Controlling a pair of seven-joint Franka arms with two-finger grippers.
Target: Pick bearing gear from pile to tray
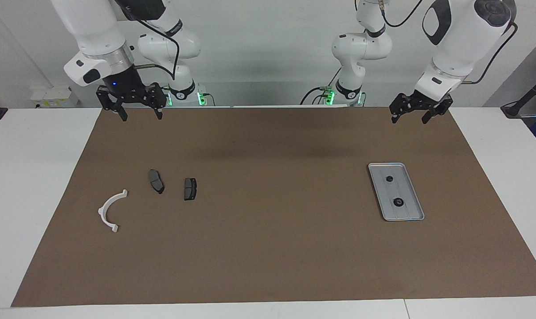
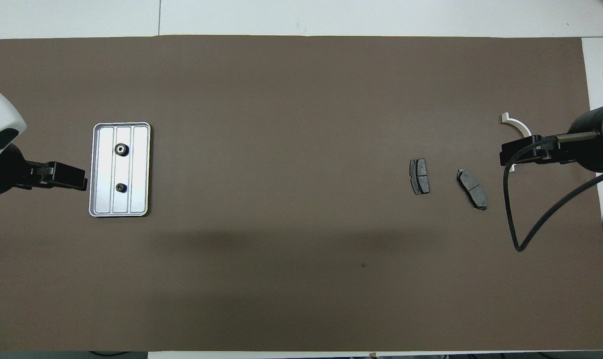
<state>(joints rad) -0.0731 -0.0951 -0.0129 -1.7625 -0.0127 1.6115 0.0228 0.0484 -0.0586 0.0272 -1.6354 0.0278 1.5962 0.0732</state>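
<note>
The silver tray [image 1: 376, 188] [image 2: 140, 169] lies toward the left arm's end of the mat. Two small black bearing gears [image 1: 389, 178] [image 1: 398, 202] [image 2: 121, 148] rest in it, apart from each other. The pile toward the right arm's end shows a white arc [image 1: 110, 210] [image 2: 516, 123] and two dark brake pads [image 1: 156, 180] [image 1: 190, 188] [image 2: 419, 176]. My left gripper [image 1: 408, 118] [image 2: 80, 177] hangs open and empty, raised over the mat clear of the tray. My right gripper [image 1: 141, 117] [image 2: 504, 155] hangs open and empty, raised over the mat by the arc.
A brown mat [image 1: 268, 248] covers most of the white table [image 1: 33, 177]. A black cable [image 2: 518, 239] loops down from the right arm over the mat's end.
</note>
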